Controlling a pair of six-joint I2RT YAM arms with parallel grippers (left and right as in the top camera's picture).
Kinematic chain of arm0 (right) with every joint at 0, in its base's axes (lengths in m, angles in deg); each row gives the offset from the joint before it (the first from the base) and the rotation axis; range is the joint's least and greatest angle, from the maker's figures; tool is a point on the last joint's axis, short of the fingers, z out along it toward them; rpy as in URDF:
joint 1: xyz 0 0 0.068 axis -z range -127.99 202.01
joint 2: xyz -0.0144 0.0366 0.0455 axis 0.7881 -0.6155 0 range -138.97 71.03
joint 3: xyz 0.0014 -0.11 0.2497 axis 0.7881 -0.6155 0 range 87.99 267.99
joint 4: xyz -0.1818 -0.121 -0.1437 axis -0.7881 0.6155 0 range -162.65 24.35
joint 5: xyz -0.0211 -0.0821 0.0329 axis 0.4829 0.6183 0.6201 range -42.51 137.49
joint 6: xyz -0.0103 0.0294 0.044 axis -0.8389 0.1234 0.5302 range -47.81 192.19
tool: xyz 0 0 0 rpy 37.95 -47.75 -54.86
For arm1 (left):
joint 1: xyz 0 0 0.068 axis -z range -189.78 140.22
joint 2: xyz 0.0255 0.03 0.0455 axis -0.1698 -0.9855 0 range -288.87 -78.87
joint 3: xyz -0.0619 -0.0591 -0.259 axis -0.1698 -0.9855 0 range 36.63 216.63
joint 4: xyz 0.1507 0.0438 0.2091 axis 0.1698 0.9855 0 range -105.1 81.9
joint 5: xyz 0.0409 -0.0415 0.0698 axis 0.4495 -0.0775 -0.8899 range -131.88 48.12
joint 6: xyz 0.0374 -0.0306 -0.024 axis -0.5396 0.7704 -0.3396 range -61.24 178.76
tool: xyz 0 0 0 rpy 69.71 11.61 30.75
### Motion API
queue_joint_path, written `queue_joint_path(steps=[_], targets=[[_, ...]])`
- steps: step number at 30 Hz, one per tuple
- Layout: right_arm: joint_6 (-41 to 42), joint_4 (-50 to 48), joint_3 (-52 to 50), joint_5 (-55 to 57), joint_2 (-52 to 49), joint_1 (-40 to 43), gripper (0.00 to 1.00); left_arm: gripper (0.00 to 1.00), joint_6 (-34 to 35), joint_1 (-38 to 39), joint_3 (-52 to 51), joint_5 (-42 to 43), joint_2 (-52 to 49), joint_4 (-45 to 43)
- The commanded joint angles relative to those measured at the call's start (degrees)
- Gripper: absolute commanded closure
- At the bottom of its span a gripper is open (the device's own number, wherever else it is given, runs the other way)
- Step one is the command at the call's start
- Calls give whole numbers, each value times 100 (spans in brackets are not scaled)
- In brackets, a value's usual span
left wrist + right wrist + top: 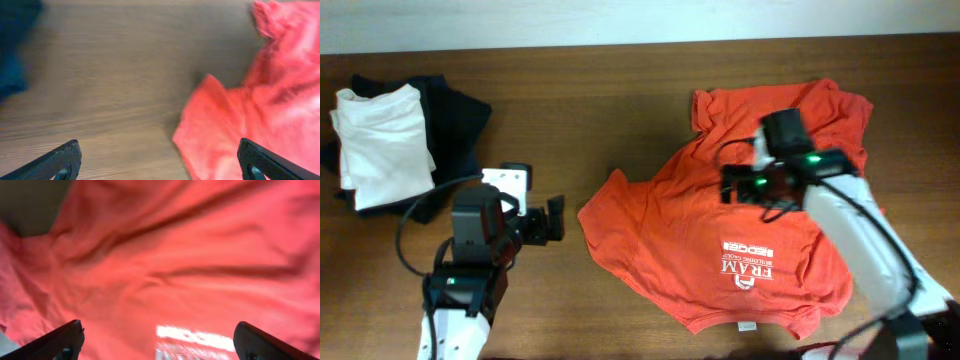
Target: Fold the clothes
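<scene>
**Mid-cloth pinch risks bunching the shirt**

The shirt lies rumpled, print up, on the right half of the surface. Right jaws hang spread over its middle; closing there would likely gather a wad, not an edge, and drag it askew. Left jaws, also spread, sit over bare wood beside a sleeve. No containers show; a white garment lies on dark garments far left.
</scene>
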Motion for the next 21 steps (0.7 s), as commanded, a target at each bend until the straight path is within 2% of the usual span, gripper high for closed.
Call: queue_joint_path(steps=[1, 5, 9, 13, 15, 16, 19, 21], targets=[[-70, 505, 66, 271, 149, 643, 1, 1, 170, 28, 96, 1646, -656, 4], [-70, 857, 66, 269, 149, 1215, 1, 1, 1432, 52, 96, 2391, -1932, 251], [-72, 933, 66, 271, 149, 1281, 1, 1, 2461, 527, 96, 2428, -3077, 319], [-70, 949, 66, 271, 149, 1283, 1, 3, 2605, 1307, 96, 2422, -3930, -190], [-70, 951, 66, 271, 149, 1283, 1, 43, 2605, 1510, 96, 2382, -4019, -476], [-70, 951, 66, 273, 149, 1281, 1, 99, 2603, 1554, 96, 2179, -4019, -935], [-72, 973, 66, 297, 149, 1283, 1, 99, 2573, 1266, 317, 1126, -4017, -1261], [-70, 1014, 66, 581, 149, 1283, 1, 99, 1982, 538, 1095, 730, -4017, -1012]])
